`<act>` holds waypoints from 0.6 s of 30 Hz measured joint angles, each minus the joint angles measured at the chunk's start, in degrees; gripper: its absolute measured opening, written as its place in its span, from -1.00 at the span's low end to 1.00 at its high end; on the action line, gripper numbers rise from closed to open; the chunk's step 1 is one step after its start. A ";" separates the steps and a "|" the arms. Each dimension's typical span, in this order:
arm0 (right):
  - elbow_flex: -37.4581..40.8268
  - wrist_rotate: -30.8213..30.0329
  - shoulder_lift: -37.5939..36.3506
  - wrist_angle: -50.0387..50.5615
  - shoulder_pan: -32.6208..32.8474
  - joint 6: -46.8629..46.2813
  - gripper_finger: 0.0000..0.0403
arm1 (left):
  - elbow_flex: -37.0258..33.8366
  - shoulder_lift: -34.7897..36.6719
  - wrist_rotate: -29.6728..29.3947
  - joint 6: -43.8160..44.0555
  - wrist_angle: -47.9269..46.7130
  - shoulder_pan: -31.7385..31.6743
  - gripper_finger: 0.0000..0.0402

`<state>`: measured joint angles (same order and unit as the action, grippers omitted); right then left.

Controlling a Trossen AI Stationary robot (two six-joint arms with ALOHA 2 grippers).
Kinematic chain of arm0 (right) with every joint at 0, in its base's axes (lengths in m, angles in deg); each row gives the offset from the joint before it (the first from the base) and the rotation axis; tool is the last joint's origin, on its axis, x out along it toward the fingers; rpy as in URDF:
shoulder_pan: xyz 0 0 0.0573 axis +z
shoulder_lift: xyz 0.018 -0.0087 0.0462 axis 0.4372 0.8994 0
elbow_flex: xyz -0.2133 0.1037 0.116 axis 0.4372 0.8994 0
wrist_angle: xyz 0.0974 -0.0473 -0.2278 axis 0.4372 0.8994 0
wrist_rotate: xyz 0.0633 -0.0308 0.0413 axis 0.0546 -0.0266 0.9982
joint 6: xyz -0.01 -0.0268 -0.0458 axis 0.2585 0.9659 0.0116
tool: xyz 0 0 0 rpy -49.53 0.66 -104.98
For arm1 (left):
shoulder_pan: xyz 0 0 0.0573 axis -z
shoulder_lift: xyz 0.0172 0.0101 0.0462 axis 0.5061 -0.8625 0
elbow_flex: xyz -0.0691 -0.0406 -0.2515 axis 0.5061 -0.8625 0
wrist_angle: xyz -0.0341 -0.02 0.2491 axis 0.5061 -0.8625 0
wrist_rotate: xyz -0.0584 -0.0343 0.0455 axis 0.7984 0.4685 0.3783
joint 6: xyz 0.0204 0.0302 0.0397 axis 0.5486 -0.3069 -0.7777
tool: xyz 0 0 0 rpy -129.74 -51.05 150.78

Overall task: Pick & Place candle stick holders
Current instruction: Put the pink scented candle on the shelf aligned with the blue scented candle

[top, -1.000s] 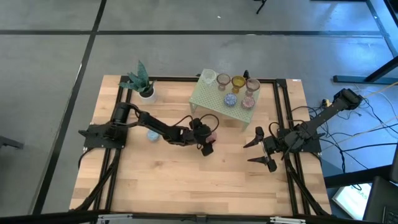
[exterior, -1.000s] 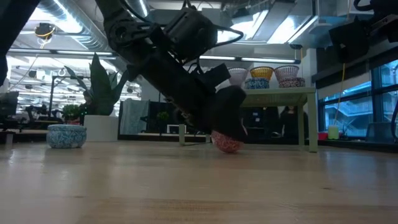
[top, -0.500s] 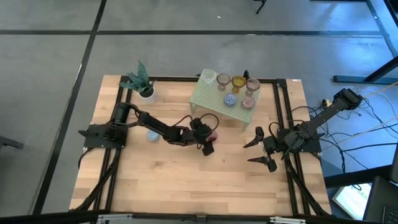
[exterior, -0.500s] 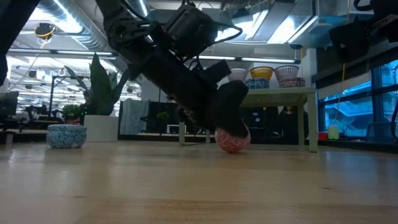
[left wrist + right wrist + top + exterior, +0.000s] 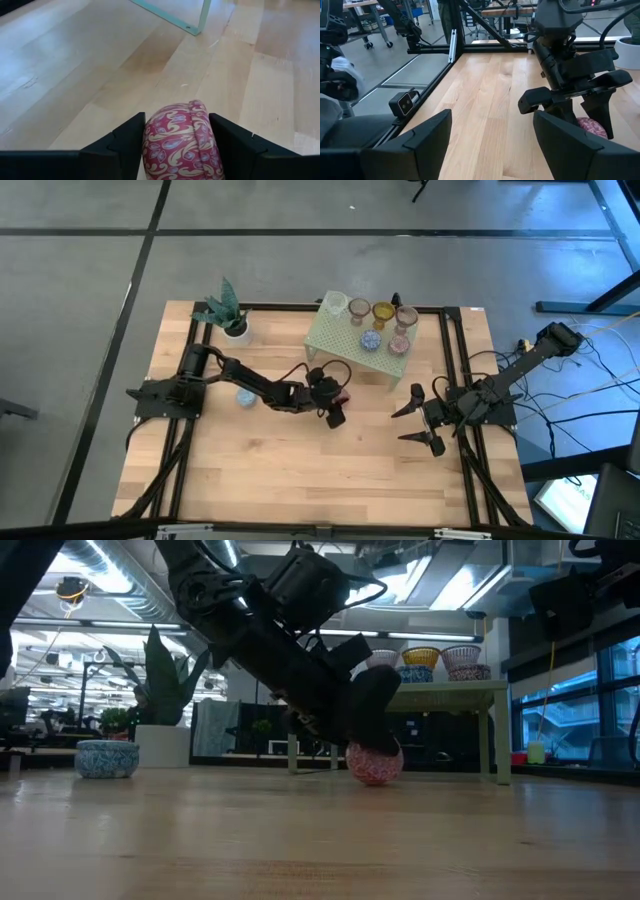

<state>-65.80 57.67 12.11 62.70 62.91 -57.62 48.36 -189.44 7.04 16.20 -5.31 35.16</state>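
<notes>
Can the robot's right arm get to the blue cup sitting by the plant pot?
Probably not easily. The blue cup sits on the far side of the table from the right gripper, and the left arm, whose left gripper flanks a pink cup, stretches across between them.

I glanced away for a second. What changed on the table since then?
The left gripper closed in on the red patterned cup, its fingers now against both sides; the cup still sits on the table. The right gripper, the blue cup and the green rack stayed put.

Cup (image 5: pixel 181 139) between left tool (image 5: pixel 176 142) fingers — on table (image 5: pixel 300 470).
</notes>
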 joint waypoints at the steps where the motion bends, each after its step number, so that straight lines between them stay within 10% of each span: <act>1: 0.00 0.00 0.02 0.00 0.00 0.00 0.40 | 0.01 0.02 0.24 -0.04 0.27 0.00 -0.01; 18: -0.02 0.00 0.04 -0.29 -0.02 -0.04 0.40 | 0.46 13.29 -11.14 -7.11 7.22 -2.74 -0.02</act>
<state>-65.82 57.67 12.15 62.42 62.89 -57.66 48.81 -176.16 -4.11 9.09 1.90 32.42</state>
